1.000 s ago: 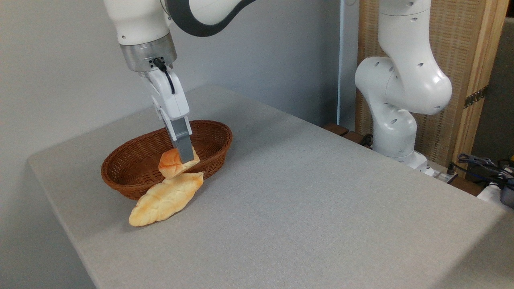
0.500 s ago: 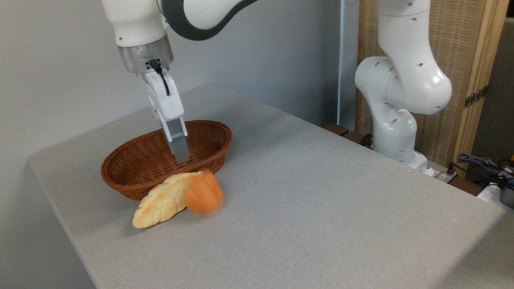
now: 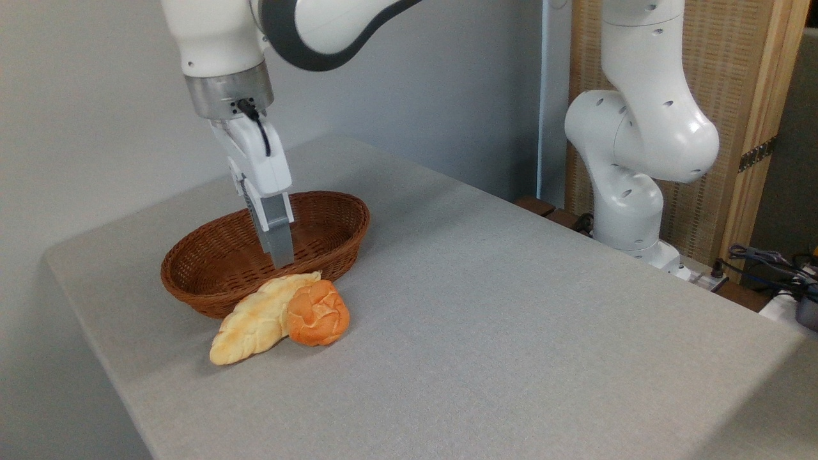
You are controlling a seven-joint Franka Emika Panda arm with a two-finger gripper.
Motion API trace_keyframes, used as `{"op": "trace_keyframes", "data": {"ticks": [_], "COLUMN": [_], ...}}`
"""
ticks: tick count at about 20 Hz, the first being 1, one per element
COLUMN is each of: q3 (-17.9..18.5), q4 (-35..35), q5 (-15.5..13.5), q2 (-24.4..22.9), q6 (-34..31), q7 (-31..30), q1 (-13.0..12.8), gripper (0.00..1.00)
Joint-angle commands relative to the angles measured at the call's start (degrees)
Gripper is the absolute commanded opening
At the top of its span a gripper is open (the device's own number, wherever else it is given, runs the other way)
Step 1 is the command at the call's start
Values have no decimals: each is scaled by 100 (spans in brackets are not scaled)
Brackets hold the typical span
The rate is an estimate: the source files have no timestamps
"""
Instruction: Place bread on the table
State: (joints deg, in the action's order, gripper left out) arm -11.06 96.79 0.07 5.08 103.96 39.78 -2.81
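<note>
Bread (image 3: pixel 317 313): on table (image 3: pixel 511 319), touching loaf (image 3: pixel 259 318), before basket (image 3: pixel 211 268). Pincer (image 3: pixel 276 246): above basket, empty; finger gap indiscernible.

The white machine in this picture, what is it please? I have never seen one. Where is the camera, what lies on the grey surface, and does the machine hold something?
The white machine is a robot arm. Its base stands at the right, behind the table, and the arm bends over the top of the picture to the left. There is only one picture of this moment, taken by a fixed camera that looks down across the table from one side.

At the arm's end hangs the tool, a two-finger gripper. It holds nothing and hangs above a brown wicker basket.

Two breads lie on the grey cloth in front of the basket: a small round orange-brown bun and a long pale braided loaf. They touch each other, and the loaf leans against the basket.
</note>
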Motion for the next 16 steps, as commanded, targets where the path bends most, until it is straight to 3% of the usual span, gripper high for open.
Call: {"op": "trace_keyframes", "data": {"ticks": [1, 5, 9, 16], "q3": [437, 929, 965, 965], "q4": [33, -46, -205, -205], "q5": [-15, -568, -561, -587], "q2": [-385, -543, -544, -544], "q6": [-42, -235, -544, -676], "q7": [-66, -145, -435, -401], "q1": [9, 9, 9, 9], "gripper": [100, 100, 100, 100]}}
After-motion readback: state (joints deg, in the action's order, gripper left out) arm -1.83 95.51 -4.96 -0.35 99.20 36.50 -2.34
